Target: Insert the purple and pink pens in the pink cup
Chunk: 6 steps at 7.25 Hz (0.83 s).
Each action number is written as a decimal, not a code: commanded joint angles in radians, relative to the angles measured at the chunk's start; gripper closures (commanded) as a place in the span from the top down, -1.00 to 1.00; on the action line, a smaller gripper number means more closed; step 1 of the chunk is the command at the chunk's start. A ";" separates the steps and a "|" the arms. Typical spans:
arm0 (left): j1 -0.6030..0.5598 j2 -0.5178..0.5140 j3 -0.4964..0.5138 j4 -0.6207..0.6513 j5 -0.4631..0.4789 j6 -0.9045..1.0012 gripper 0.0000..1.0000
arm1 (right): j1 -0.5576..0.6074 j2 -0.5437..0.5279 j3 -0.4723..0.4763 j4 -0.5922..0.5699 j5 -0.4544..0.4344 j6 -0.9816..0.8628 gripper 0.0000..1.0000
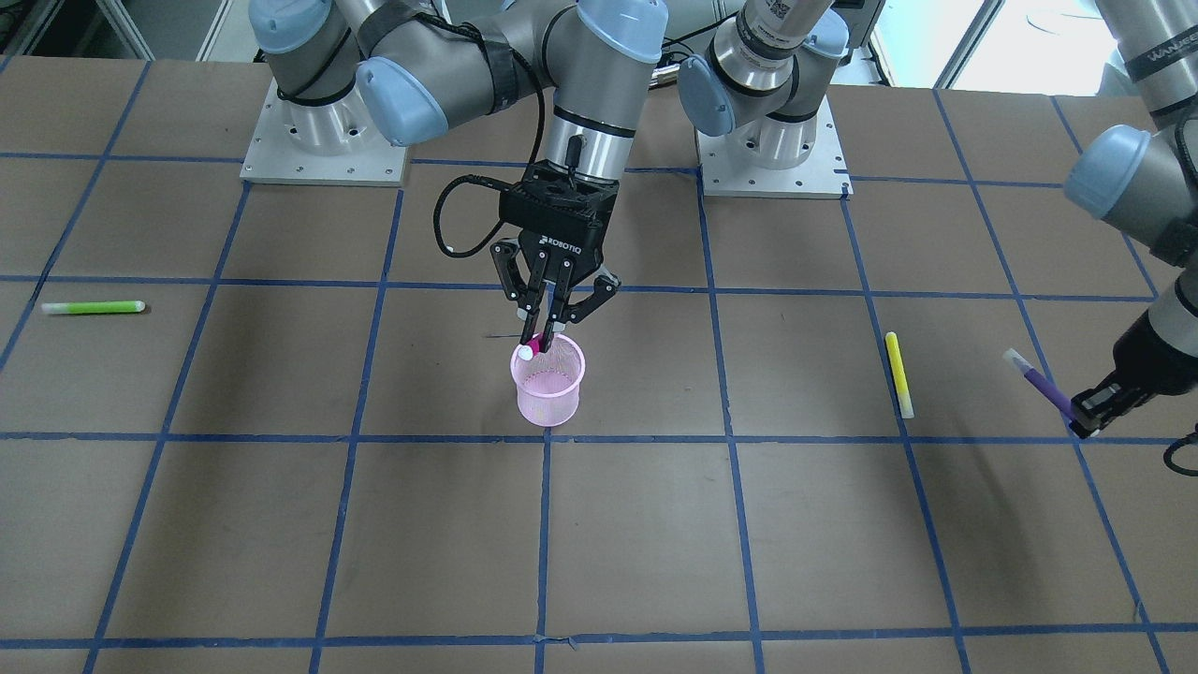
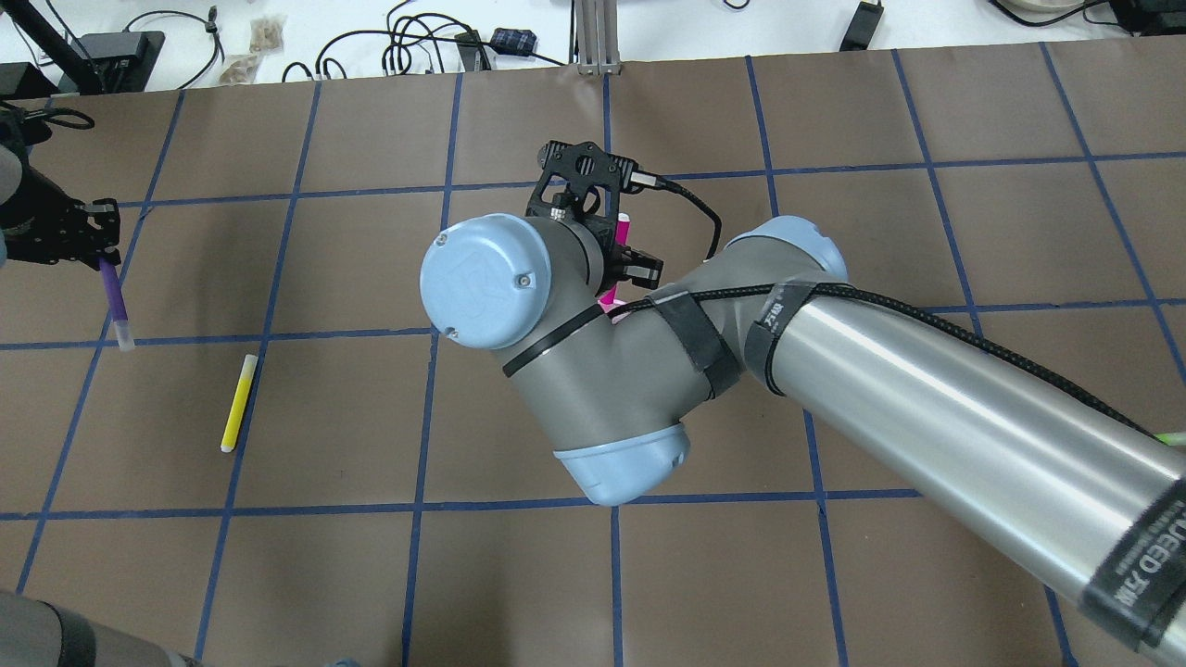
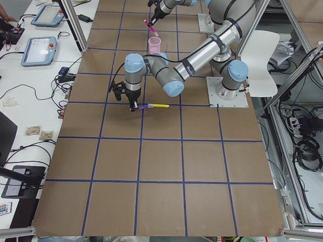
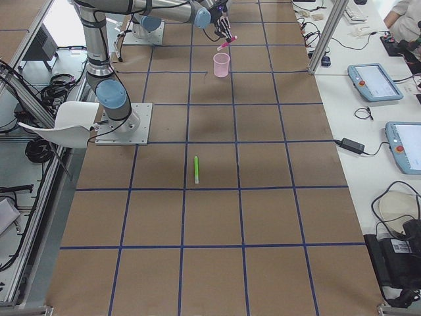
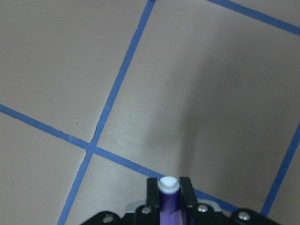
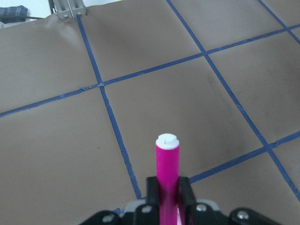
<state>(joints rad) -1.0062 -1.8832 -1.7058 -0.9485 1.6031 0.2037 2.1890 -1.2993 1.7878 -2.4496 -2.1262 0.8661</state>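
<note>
While right pincer (image 1: 542, 338) clamps pink pen (image 1: 530, 349) tilted over pink cup (image 1: 549, 391) rim, left pincer (image 1: 1084, 426) is closed on purple pen (image 1: 1041, 382), well apart from cup, near yellow pen (image 1: 899, 373) on surface (image 1: 655, 543).

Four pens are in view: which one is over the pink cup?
The pink pen, in the right gripper at the rim of the pink cup. The left gripper holds the purple pen far aside; the yellow pen and green pen lie flat.
</note>
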 commanded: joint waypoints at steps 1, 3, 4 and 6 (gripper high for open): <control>-0.006 0.004 0.000 0.004 -0.002 0.000 -1.00 | 0.009 0.011 0.004 -0.032 -0.055 0.001 -1.00; -0.008 0.009 -0.001 0.004 -0.026 -0.003 -1.00 | 0.014 0.070 0.033 -0.121 -0.081 0.010 -1.00; -0.009 0.009 -0.001 0.004 -0.026 -0.003 -1.00 | 0.020 0.080 0.035 -0.127 -0.084 0.011 -1.00; -0.026 0.010 -0.001 0.004 -0.025 -0.003 -1.00 | 0.029 0.090 0.036 -0.129 -0.086 0.017 -1.00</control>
<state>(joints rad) -1.0240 -1.8739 -1.7073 -0.9449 1.5788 0.2011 2.2140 -1.2189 1.8217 -2.5739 -2.2104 0.8803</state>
